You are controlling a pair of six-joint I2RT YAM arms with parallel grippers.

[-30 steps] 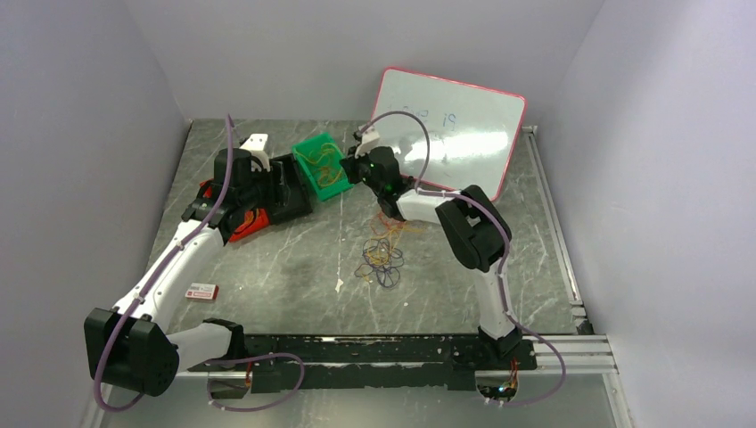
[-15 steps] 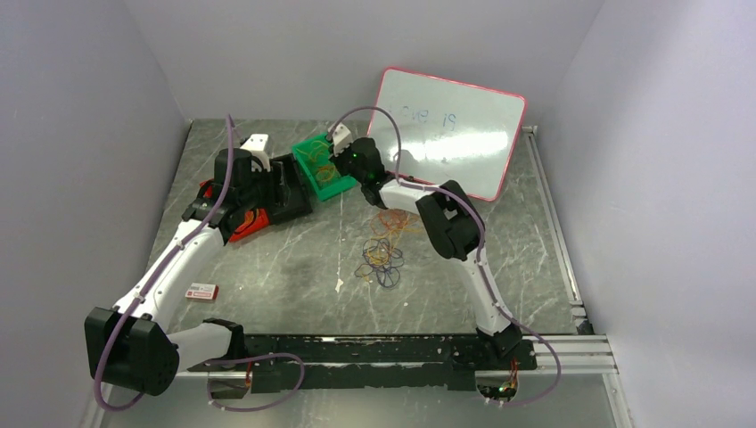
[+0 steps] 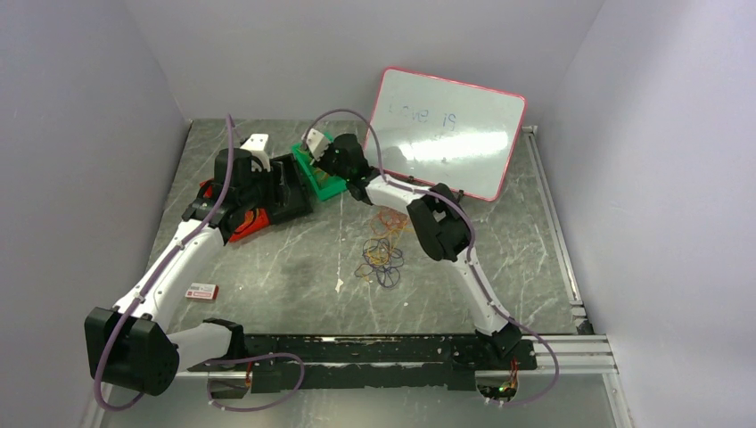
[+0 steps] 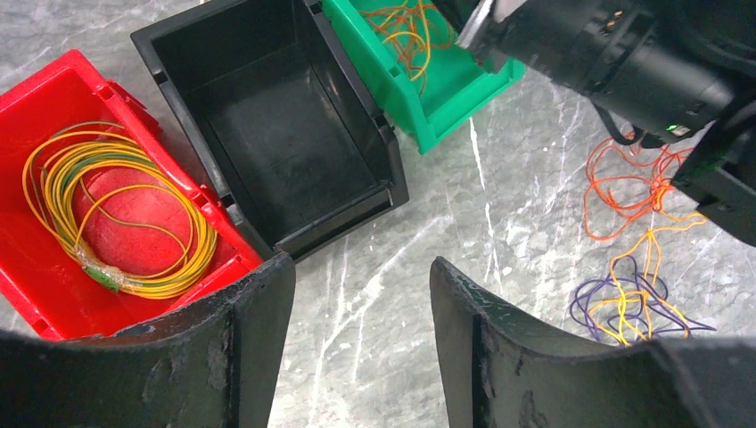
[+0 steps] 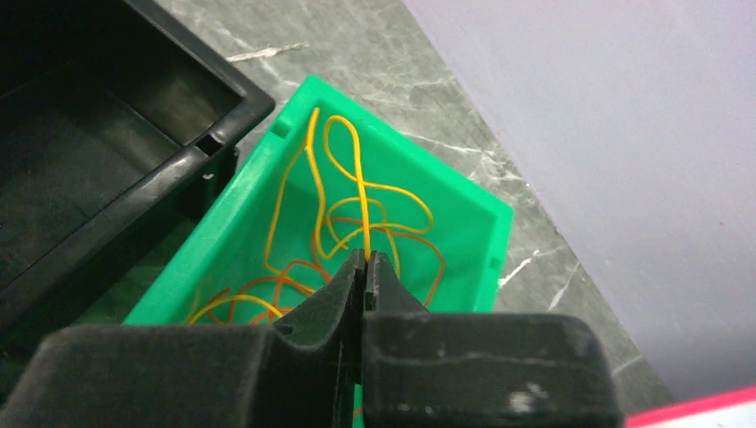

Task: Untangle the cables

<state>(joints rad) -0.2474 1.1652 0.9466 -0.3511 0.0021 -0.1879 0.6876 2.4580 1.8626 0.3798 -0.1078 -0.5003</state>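
the right arm (image 3: 479, 287) rises from its base at the near right edge, bends at a raised elbow over the middle of the table (image 3: 285, 259), and stretches its forearm back and to the left. the right gripper (image 5: 364, 267) hangs over the green bin (image 5: 464, 234) at the back. its two fingers are pressed together, and a yellow-orange cable (image 5: 360, 192) runs straight down into the pinch at their tips. the rest of that strand lies looped on the bin floor, with more orange strands beside it.

the left arm (image 3: 169, 267) folds at an elbow low over the near left corner, and its forearm slopes up and away. the left gripper (image 4: 361, 272) points down just in front of the black bin (image 4: 267, 125). its fingers stand apart with nothing between them; only bare table and the bin's front wall show in the gap.

the black bin sits between the green bin and a red bin (image 4: 62, 89), close against both. the red bin holds a coil of yellow and green wire (image 4: 105, 273).

the other cables (image 3: 382, 259) lie in a loose heap on the table, near the green bin and beside the right arm's elbow. the orange loops lie farther back, the yellow and dark purple curls nearer.
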